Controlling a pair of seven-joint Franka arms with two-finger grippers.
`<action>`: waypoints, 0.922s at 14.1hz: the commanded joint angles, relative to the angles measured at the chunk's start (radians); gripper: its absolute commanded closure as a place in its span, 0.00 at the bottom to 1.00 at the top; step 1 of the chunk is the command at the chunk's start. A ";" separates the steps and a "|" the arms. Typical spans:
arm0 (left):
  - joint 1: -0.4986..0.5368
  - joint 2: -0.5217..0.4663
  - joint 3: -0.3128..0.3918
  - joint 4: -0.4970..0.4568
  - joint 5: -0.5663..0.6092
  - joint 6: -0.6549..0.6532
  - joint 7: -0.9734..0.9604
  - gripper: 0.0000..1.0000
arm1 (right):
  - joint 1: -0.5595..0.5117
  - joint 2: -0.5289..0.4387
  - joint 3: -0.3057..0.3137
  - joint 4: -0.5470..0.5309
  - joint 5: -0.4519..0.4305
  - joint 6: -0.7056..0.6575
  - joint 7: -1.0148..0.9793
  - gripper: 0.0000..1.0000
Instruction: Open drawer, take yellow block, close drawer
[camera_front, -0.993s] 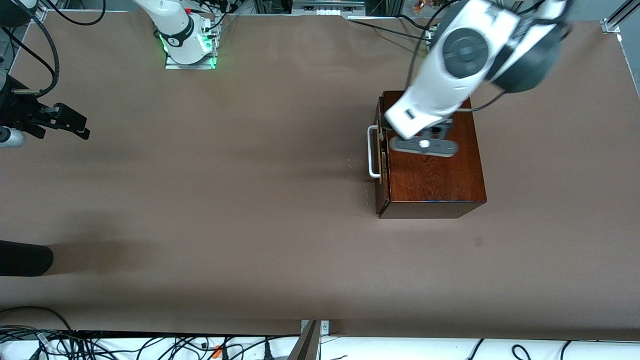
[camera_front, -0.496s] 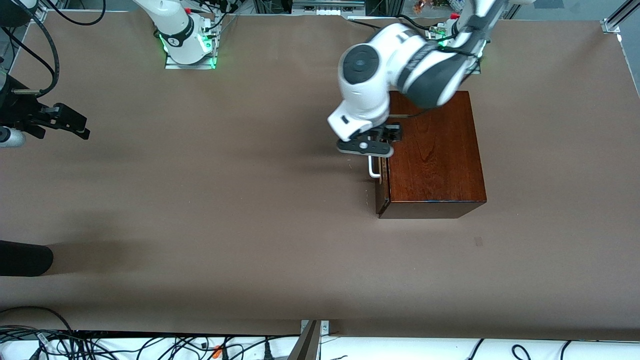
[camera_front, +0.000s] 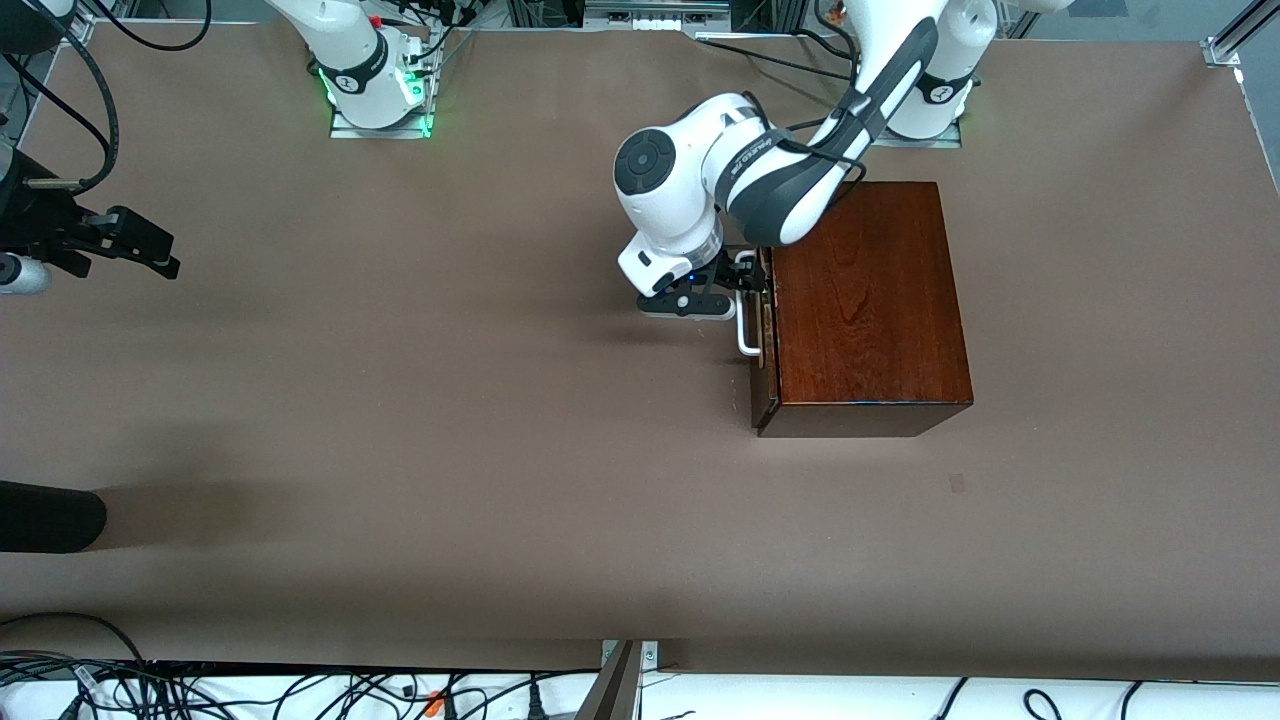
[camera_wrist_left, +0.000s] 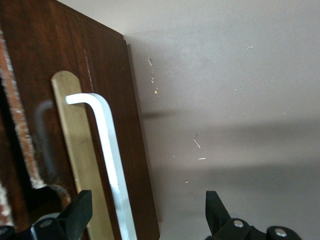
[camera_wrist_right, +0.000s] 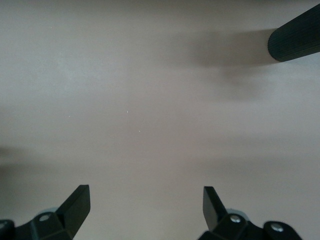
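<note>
Both open pincers: left pincer (camera_wrist_left: 145, 220) straddles handle (camera_wrist_left: 107, 150); drawer (camera_front: 764, 330) interior hidden.

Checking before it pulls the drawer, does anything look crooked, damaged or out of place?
The wood edges near the handle look chipped. The drawer sits shut and square in the box; the left gripper, jaws open, is at its handle. The right gripper waits open at the table's edge.

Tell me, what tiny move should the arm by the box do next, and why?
Probably shut the left tool on the white handle. Its fingers are open with the handle between them, and the drawer is not pulled out yet. The right tool waits open over bare table.
</note>
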 joint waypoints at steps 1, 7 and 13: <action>-0.008 0.001 0.007 -0.024 0.050 0.028 -0.023 0.00 | -0.015 -0.013 0.014 -0.010 0.001 0.006 0.000 0.00; -0.009 -0.007 0.006 -0.072 0.094 0.031 -0.061 0.00 | -0.015 -0.015 0.014 -0.010 0.001 0.006 0.000 0.00; -0.009 0.001 0.006 -0.101 0.094 0.057 -0.078 0.00 | -0.015 -0.015 0.014 -0.010 0.001 0.006 -0.001 0.00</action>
